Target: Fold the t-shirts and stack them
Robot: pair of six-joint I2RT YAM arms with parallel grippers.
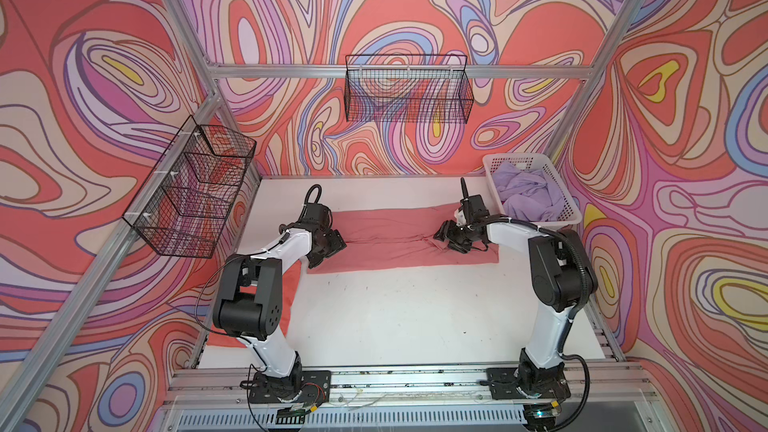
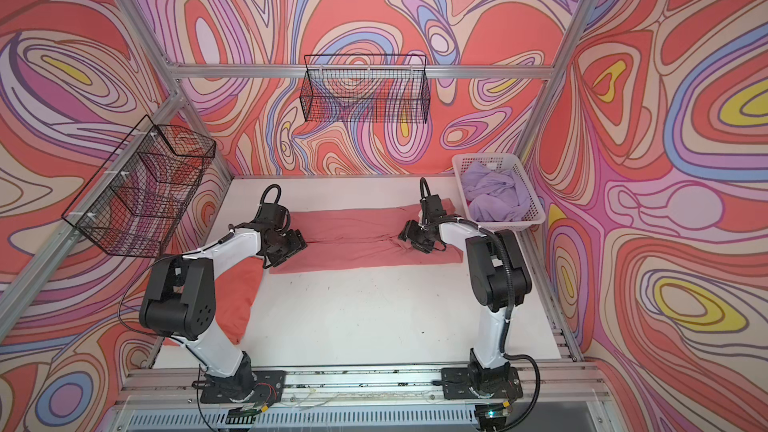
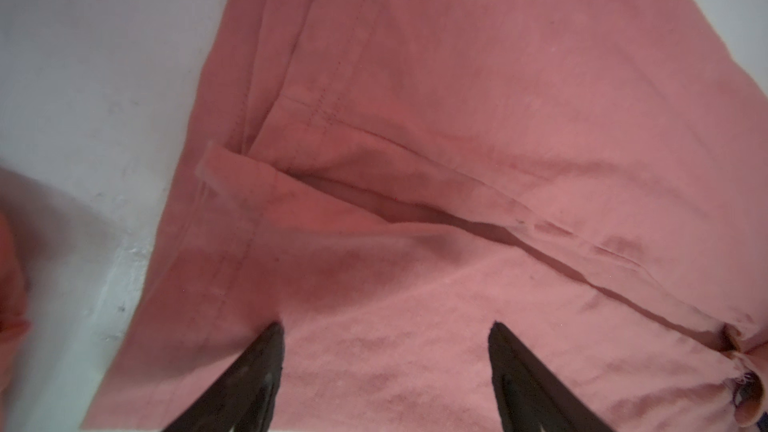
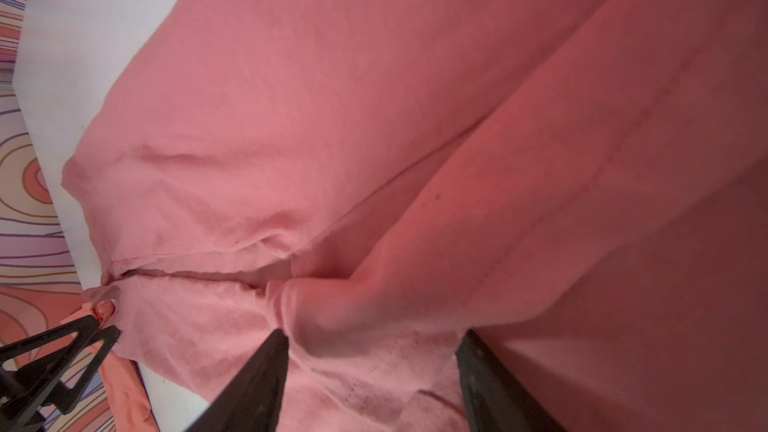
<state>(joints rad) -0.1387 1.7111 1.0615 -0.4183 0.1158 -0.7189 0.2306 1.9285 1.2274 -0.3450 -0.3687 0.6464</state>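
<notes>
In both top views the salmon-pink shirt (image 1: 386, 251) lies as a long folded band across the middle of the white worktop (image 1: 395, 317). The left jaws stand spread over its left end. The right jaws stand spread at its right end, a rolled fold lying between their tips. The orange-coral shirt (image 2: 237, 297) lies lower left, partly under the left arm. The lavender shirt (image 1: 528, 197) sits crumpled in the white basket (image 1: 528, 161), upper right.

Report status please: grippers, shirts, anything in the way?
Left gripper open, right gripper open, both over pink shirt. Shirt folded lengthwise on table; lavender shirt in basket. Nothing in the way.
</notes>
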